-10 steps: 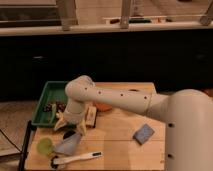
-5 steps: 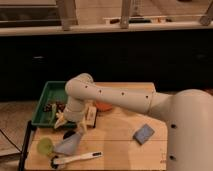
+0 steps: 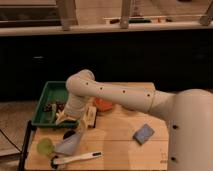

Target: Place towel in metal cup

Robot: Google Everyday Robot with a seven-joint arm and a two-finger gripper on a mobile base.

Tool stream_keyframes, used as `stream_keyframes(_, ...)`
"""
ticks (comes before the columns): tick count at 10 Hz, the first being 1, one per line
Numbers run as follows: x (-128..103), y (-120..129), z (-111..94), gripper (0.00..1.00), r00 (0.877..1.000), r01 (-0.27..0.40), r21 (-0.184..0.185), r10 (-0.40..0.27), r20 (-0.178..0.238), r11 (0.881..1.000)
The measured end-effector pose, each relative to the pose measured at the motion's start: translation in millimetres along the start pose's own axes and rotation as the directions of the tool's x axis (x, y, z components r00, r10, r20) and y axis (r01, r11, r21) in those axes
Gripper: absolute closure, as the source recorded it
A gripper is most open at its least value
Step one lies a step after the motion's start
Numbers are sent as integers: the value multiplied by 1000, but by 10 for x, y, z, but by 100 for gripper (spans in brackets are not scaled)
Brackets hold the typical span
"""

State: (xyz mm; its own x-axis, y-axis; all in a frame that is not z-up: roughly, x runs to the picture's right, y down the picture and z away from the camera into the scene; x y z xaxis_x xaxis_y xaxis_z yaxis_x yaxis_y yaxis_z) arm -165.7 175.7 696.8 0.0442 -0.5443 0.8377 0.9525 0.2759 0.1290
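Towel (image 3: 144, 133) flat, skewed, axis unclear, well apart fr. claw (image 3: 68, 134) by metal cup (image 3: 70, 144); claw state unclear.

**A:** What lies on the wooden table (image 3: 120, 147), apart from the job itself?

**B:** A green tray (image 3: 46, 95) at the back left, with small dark items inside that cannot be identified. An orange bowl (image 3: 104, 104) just to its right. A blue sponge (image 3: 144, 133) alone toward the right. A white-handled utensil (image 3: 80, 158) along the front edge, and a green round piece (image 3: 45, 146) at the front left corner.

**A:** And the gripper (image 3: 70, 133)?

**B:** Well above the table, just in front of the tray.
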Motion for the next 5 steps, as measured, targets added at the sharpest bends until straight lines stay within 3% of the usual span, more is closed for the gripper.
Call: stream_keyframes(5,22,-11,-30,20,1000,1,-4,-1,-5,1000)
